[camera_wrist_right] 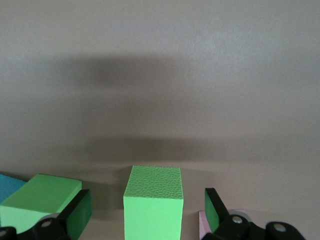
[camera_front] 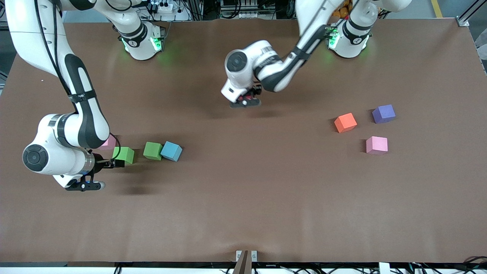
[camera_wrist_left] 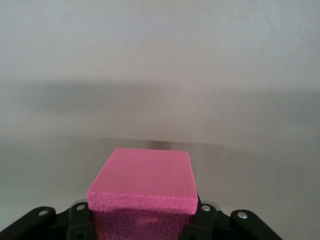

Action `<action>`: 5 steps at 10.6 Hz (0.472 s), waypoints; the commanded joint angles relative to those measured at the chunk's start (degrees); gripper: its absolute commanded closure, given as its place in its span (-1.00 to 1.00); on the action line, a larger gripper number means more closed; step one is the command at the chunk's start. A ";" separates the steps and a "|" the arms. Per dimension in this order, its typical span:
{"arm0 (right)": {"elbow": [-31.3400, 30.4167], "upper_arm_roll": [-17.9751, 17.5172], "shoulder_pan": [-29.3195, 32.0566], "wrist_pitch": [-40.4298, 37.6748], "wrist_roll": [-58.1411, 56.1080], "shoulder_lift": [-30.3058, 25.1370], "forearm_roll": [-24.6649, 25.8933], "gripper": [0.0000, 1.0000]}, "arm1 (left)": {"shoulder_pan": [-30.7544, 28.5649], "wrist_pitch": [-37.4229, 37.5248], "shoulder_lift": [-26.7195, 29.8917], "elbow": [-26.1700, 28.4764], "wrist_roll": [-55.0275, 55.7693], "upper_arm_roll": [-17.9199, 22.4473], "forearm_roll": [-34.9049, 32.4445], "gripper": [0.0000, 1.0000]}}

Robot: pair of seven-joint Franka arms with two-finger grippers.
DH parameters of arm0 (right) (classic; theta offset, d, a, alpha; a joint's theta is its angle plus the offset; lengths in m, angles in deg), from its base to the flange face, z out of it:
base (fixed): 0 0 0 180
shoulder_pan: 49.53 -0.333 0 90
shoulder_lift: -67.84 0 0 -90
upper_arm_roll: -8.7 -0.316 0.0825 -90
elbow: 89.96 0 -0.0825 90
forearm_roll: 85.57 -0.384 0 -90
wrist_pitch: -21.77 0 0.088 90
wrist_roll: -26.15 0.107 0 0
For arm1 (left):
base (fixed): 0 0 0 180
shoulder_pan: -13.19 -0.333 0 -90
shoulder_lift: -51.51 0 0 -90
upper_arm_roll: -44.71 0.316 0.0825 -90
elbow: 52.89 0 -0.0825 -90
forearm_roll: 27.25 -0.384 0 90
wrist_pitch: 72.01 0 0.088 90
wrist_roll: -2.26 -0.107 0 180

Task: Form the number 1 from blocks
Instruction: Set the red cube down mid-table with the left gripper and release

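Observation:
My left gripper hangs over the middle of the table, shut on a block that looks hot pink in the left wrist view and red in the front view. My right gripper is open at the right arm's end of the table. Its fingers stand either side of a light green block without touching it. Beside that block lie a second green block and a blue one. A pale pink block is half hidden by the right arm.
Toward the left arm's end lie an orange block, a purple block and a pink block, all apart from each other. The brown table is bare nearer the front camera.

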State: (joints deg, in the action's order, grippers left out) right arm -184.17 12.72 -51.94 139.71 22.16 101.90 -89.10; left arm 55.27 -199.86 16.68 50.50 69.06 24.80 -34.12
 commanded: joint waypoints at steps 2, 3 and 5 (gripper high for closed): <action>-1.94 0.02 0.83 0.54 -1.02 1.27 0.55 -1.00 | 4.67 -1.44 -1.47 -0.38 3.42 0.67 -2.80 1.00; -2.64 0.11 0.83 0.72 -1.02 1.62 0.63 -1.00 | 5.55 -1.44 -1.47 -0.20 3.42 0.58 -2.88 1.00; -2.73 0.11 0.74 0.81 -0.94 2.50 0.63 -1.00 | 7.39 -1.44 -1.47 -0.20 3.51 0.40 -2.62 1.00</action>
State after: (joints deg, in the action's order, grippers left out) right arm -186.54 13.12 -51.67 139.99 22.01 103.96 -89.02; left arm 61.01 -200.94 15.18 50.48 71.19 24.83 -35.44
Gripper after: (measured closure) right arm 0.000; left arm 0.392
